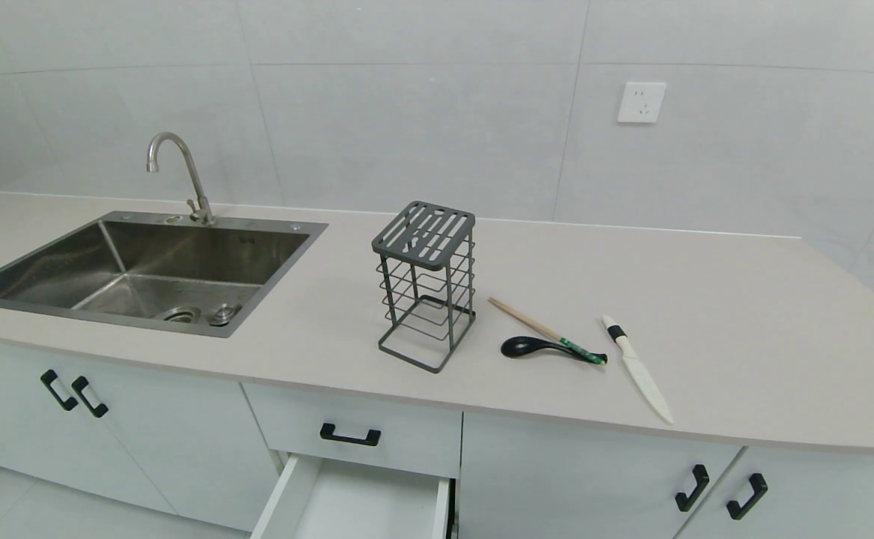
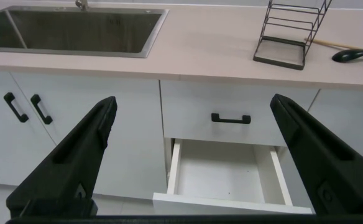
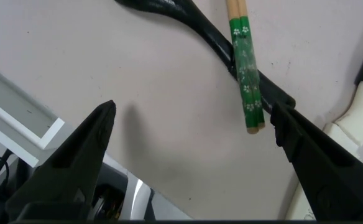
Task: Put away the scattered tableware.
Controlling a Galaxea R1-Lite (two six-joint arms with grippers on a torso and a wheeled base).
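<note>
Pale counter [image 1: 706, 299] against grey wall tiles, with a sink [image 1: 145, 269] at the left and a wire rack [image 1: 426, 284] near the middle. Right of the rack, 2 chopsticks [image 1: 534, 323] lying across the handle of a black spoon [image 1: 527, 346]. Close beside those, farther right, a white knife [image 1: 635, 367]. All of it loose on the counter, nothing in the rack yet. Below the near counter edge, an open drawer [image 1: 355, 509].

Right gripper [image 3: 194, 109] spread wide, holding nothing, well above counter height, still away from the chopsticks and the spoon. Left gripper [image 2: 194, 102] likewise released and empty, above counter height in front of the cabinets, facing the drawer.

Likely risks:
- Closing on chopsticks and spoon handle together, since stacked where crossed.
- Pinching just 1 chopstick and rolling the other away.
- Nudging the knife, so near the chopsticks and spoon.

In the right wrist view, a plain look at the chopsticks lying over the spoon handle, hard to judge from the head view. In the left wrist view, the drawer's inside. In the head view, the rack's slotted top and the whole layout.
</note>
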